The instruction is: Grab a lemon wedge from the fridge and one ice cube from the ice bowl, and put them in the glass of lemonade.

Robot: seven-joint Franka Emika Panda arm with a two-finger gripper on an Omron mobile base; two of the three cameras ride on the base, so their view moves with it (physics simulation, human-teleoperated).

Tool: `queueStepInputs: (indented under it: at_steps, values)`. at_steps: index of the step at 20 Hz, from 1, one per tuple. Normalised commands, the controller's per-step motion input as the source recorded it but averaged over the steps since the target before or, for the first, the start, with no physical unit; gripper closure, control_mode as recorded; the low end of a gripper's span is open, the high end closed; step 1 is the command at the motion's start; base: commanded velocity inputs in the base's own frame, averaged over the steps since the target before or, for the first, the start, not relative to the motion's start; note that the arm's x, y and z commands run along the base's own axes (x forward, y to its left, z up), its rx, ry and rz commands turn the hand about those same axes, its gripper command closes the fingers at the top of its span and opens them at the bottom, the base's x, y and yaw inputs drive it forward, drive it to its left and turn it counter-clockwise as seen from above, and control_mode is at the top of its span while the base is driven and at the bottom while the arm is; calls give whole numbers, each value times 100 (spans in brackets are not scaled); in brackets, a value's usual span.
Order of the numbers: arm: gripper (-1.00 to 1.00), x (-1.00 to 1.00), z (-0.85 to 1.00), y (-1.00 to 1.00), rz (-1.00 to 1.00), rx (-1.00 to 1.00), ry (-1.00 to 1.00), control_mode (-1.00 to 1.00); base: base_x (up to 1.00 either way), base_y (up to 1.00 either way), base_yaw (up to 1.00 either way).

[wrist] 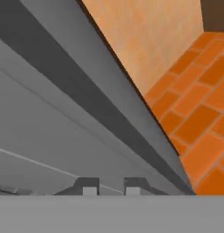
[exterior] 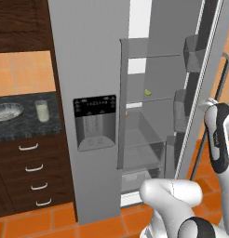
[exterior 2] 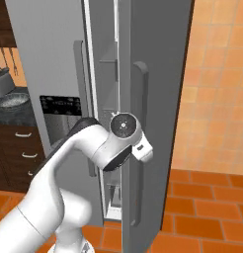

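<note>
The grey fridge [exterior: 88, 65] stands with its right door [exterior 2: 155, 74] swung open. On an inner shelf lies the tiny yellow-green lemon wedge [exterior: 147, 92]. At the left, the glass of lemonade [exterior: 41, 110] stands on the dark counter, with the speckled ice bowl [exterior: 7, 111] beside it. My gripper [wrist: 111, 187] is open and sits close against the open door's outer face, by its long vertical handle [exterior 2: 141, 99]. I see nothing between the fingertips [wrist: 89, 187].
Glass shelves and door bins [exterior: 193, 53] fill the fridge interior. The black dispenser panel [exterior: 94, 122] is on the shut left door. Wooden drawers [exterior: 32, 169] sit under the counter [exterior: 23, 128]. Orange tiled floor [wrist: 200, 118] and an orange wall lie right of the door.
</note>
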Motion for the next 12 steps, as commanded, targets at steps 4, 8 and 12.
queueStepInputs:
  at_steps: [4,8,12]
  values:
    - [-100,-92,63,-7,-8,0,-3,-100,0,0,0]
    - [-100,-78,84,28,-5,-4,-7,-100,0,0,0]
    - [-100,-37,82,78,-4,-22,-1,-100,0,0,0]
